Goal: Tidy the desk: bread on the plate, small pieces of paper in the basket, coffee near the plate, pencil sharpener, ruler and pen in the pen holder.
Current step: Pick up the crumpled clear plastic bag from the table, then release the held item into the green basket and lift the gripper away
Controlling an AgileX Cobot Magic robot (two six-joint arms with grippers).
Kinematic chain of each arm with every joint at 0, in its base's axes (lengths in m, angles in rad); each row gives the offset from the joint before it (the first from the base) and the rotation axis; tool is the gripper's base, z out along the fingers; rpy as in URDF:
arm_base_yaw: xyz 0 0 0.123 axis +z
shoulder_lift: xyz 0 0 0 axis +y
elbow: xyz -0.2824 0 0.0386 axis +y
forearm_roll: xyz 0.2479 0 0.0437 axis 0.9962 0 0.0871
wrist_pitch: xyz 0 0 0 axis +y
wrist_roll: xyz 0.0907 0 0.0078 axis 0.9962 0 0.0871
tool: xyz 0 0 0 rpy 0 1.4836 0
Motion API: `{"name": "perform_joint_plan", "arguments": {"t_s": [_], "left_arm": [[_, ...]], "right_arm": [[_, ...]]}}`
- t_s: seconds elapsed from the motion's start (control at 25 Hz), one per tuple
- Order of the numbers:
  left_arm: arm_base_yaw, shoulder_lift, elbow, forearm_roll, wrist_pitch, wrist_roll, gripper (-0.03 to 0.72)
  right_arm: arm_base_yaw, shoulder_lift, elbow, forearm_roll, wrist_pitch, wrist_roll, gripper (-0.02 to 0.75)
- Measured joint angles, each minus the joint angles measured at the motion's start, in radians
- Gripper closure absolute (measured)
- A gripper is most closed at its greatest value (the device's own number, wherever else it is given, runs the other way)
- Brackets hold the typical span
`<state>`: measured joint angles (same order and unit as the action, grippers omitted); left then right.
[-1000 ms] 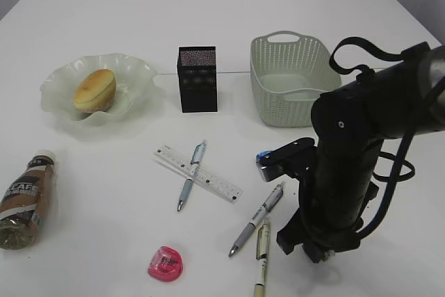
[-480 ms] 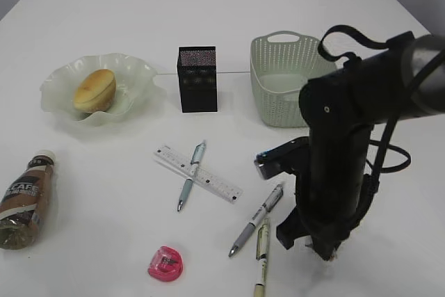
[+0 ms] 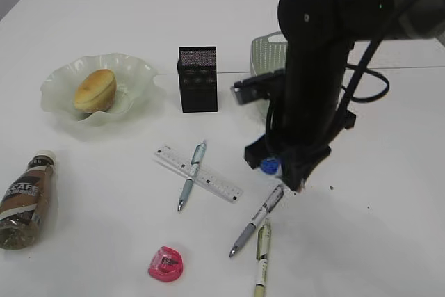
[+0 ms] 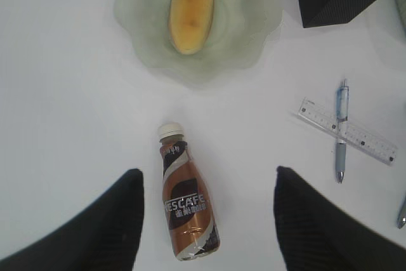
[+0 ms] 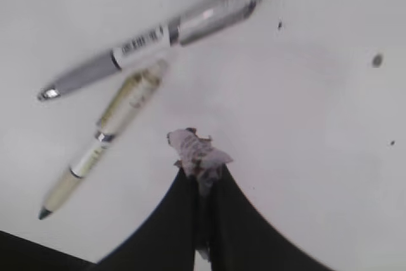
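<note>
My right gripper point(image 3: 295, 187) is shut on a small crumpled piece of paper point(image 5: 196, 150) and holds it above the table, in front of the basket point(image 3: 266, 52). Below it lie a grey pen point(image 5: 152, 39) and a cream pen point(image 5: 108, 134). My left gripper point(image 4: 207, 171) is open and hovers over the lying coffee bottle point(image 4: 187, 204). The bread point(image 3: 94, 90) lies on the plate point(image 3: 62, 78). The black pen holder point(image 3: 198, 79) stands upright. A blue pen point(image 3: 191, 175) lies across the ruler point(image 3: 208, 180). The pink pencil sharpener point(image 3: 165, 263) lies near the front edge.
My right arm hides most of the basket in the exterior view. The coffee bottle point(image 3: 24, 199) lies at the front left, apart from the plate. Small dark specks point(image 5: 377, 60) dot the table by the right gripper.
My right arm has risen and moved back and left from the table's front right towards the basket, with the paper in its jaws. The other things have not moved.
</note>
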<state>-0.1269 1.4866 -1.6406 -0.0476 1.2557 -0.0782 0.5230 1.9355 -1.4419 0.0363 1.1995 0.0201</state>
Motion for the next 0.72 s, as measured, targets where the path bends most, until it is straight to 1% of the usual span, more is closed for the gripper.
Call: {"name": "perform_joint_plan", "arguments": {"t_s": [0.16,0.32,0.44,0.72], "left_arm": [[0.0,0.0,0.0,-0.002,0.0,0.0,0.221],[0.0,0.0,0.0,-0.002,0.0,0.0,0.221],[0.0,0.0,0.0,-0.002,0.0,0.0,0.222],[0.0,0.0,0.0,-0.002,0.0,0.0,0.223]], "right_arm": [[-0.02,0.0,-0.145,0.008,0.011,0.024,0.734],[-0.08,0.024,-0.284,0.005,0.02,0.048,0.735],[-0.129,0.065,-0.408,-0.018,0.023,0.068,0.735],[-0.226,0.229,-0.694,-0.026,0.035,0.09,0.735]]}}
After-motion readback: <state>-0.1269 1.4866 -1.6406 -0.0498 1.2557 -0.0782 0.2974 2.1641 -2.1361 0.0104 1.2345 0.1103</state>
